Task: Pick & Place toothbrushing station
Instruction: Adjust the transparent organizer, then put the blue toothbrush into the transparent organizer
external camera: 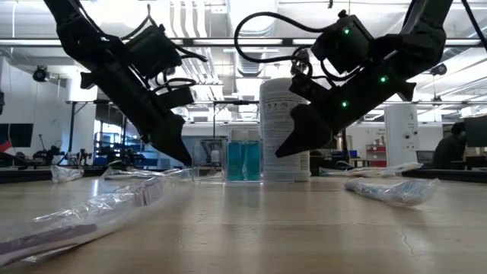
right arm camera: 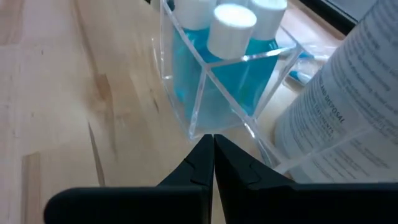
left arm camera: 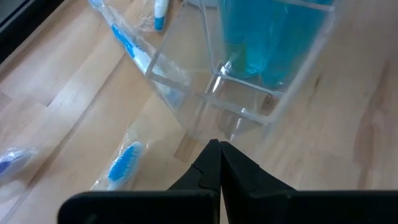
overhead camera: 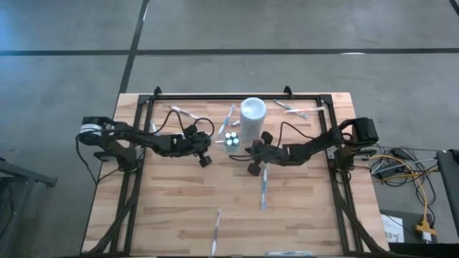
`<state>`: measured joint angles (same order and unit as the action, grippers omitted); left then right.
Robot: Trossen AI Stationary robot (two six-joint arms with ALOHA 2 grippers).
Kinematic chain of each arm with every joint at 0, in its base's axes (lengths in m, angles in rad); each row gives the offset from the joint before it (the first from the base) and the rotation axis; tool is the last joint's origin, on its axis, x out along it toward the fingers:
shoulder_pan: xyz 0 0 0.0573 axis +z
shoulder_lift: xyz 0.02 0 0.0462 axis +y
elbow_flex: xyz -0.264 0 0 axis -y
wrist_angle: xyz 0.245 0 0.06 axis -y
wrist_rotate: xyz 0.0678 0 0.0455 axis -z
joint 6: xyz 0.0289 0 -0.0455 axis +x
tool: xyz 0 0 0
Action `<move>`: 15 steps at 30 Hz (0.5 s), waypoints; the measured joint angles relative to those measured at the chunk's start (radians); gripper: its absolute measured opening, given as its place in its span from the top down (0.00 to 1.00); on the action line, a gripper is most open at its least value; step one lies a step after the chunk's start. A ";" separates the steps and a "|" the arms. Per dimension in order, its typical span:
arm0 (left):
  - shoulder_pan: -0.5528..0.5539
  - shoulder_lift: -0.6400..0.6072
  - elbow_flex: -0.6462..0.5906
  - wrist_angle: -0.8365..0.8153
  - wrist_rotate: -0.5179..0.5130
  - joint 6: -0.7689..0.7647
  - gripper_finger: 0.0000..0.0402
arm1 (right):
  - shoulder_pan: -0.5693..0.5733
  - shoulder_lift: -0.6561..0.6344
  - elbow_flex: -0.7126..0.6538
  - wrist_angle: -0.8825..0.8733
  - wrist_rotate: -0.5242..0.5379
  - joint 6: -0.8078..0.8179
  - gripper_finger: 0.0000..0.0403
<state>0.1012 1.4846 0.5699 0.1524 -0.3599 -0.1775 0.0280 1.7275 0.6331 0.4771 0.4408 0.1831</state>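
The clear holder [overhead camera: 232, 139] stands on the wooden counter [overhead camera: 179, 201], a bit toward the far edge and near the middle between the two sides. Teal tubes [right arm camera: 231, 74] with white caps stand inside it. In the right wrist view four caps show, packed close together. The tall white cup [overhead camera: 252, 118] stands just beside the holder, on the side nearer the right edge and a little farther back. It has small black print on its side.

The left gripper [overhead camera: 204, 159] hangs low over the counter, just beside the holder on its left-edge side. Its two dark fingers [left arm camera: 208, 168] are pressed together with nothing between them. In the left wrist view their tip points at the bottom corner of the holder.

The right gripper [overhead camera: 254, 169] hangs low on the other side, close to the holder and the cup, a little nearer the front edge. Its fingers [right arm camera: 205, 163] are also pressed together and hold nothing. Their tip sits right by the holder's bottom corner.

Thin toothbrushes in clear wrappers lie spread about. One toothbrush [overhead camera: 264, 185] lies just in front of the right gripper, pointing to the front edge. Another [overhead camera: 216, 229] lies near the front edge. Some more [overhead camera: 295, 109] lie by the far edge near the right corner, and one [overhead camera: 181, 115] lies by the far edge, left of the cup. A wrapped brush with blue bristles [left arm camera: 124, 163] lies near the left gripper.
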 joint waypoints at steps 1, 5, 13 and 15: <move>0.000 -0.008 0.001 -0.012 0.002 0.003 0.99 | 0.000 -0.006 0.000 -0.002 0.000 -0.005 0.98; 0.000 -0.082 0.030 -0.166 0.004 0.040 0.98 | 0.013 -0.043 0.000 -0.003 -0.020 -0.035 0.98; 0.054 -0.239 0.239 -0.741 0.009 0.194 0.97 | 0.054 -0.119 0.001 -0.002 -0.055 -0.066 0.98; 0.110 -0.239 0.281 -0.810 0.022 0.224 0.97 | 0.065 -0.131 0.001 -0.009 -0.056 -0.078 0.98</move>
<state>0.2116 1.2455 0.8509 -0.6578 -0.3377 0.0464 0.0928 1.5963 0.6338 0.4677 0.3844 0.1053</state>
